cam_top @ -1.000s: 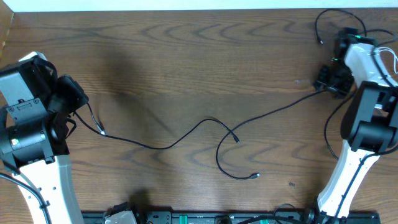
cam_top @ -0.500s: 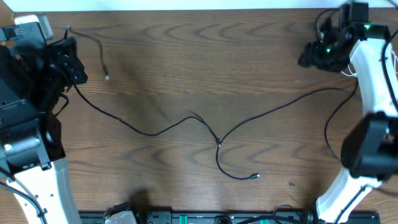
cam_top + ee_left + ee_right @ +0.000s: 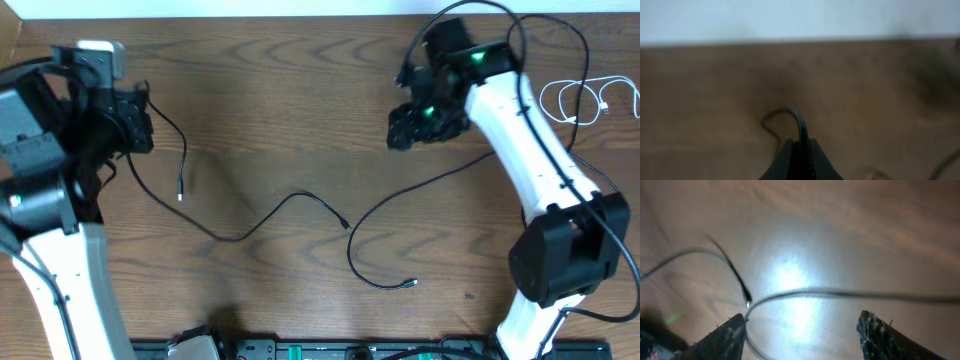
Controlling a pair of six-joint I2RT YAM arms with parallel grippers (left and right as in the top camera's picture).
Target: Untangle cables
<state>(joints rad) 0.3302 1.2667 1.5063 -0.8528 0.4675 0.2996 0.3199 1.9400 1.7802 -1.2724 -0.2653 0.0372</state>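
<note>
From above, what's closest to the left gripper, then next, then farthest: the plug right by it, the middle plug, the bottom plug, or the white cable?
1. The nearby plug, just below and right of the left gripper, on the black cable it pinches.
2. The middle plug, at the table's centre.
3. The bottom plug, lower centre.
4. The white cable, at the far right edge.

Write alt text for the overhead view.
Seen from above on a wooden table, the left fingers pinch a thin black cable near its end; it trails across the middle toward a second black cable. The right fingers hover open at upper right, and a white cable lies coiled at the far right.
</note>
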